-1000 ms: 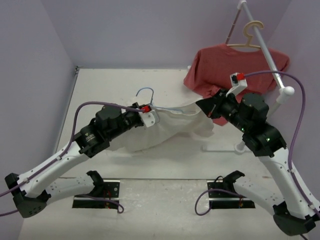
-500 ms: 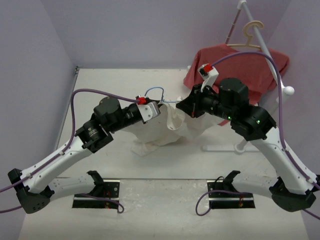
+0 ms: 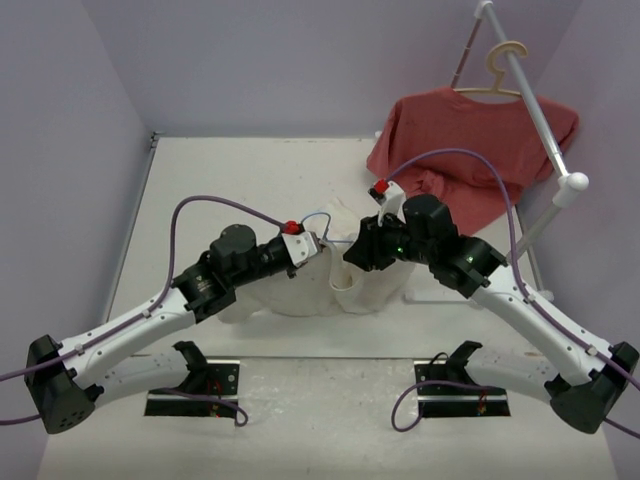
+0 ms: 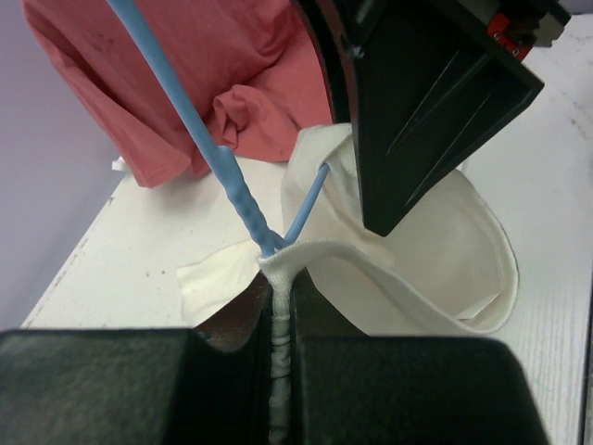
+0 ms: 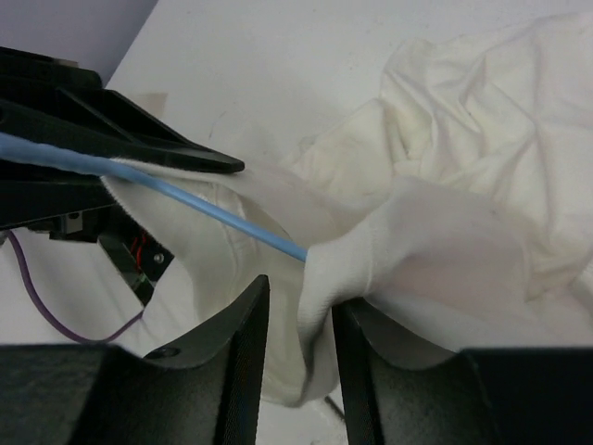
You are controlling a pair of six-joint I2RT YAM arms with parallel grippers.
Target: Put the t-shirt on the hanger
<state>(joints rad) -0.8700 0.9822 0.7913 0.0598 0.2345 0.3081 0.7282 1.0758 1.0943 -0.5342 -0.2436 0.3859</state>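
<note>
The cream-white t-shirt (image 3: 355, 290) lies bunched on the table between my two grippers. My left gripper (image 3: 318, 245) is shut on the shirt's collar hem (image 4: 278, 278) together with the neck of the light-blue wire hanger (image 4: 232, 176); the hook (image 3: 318, 217) sticks out behind it. My right gripper (image 3: 355, 250) is close opposite. In the right wrist view its jaws (image 5: 301, 306) stand a little apart, with a fold of the t-shirt (image 5: 463, 139) hanging between them against the right finger. The hanger's blue wire (image 5: 222, 215) runs into that fold.
A red t-shirt (image 3: 470, 130) hangs on a beige hanger (image 3: 505, 60) on a white rack pole (image 3: 540, 120) at the back right; it also shows in the left wrist view (image 4: 213, 65). The rack's base (image 3: 440, 296) lies just right of the cream shirt. Purple walls enclose the table.
My right gripper has swung left and down, close to my left gripper. The t-shirt, stretched wide between them a second ago, has gone slack and bunched up. The left gripper moved slightly right.
</note>
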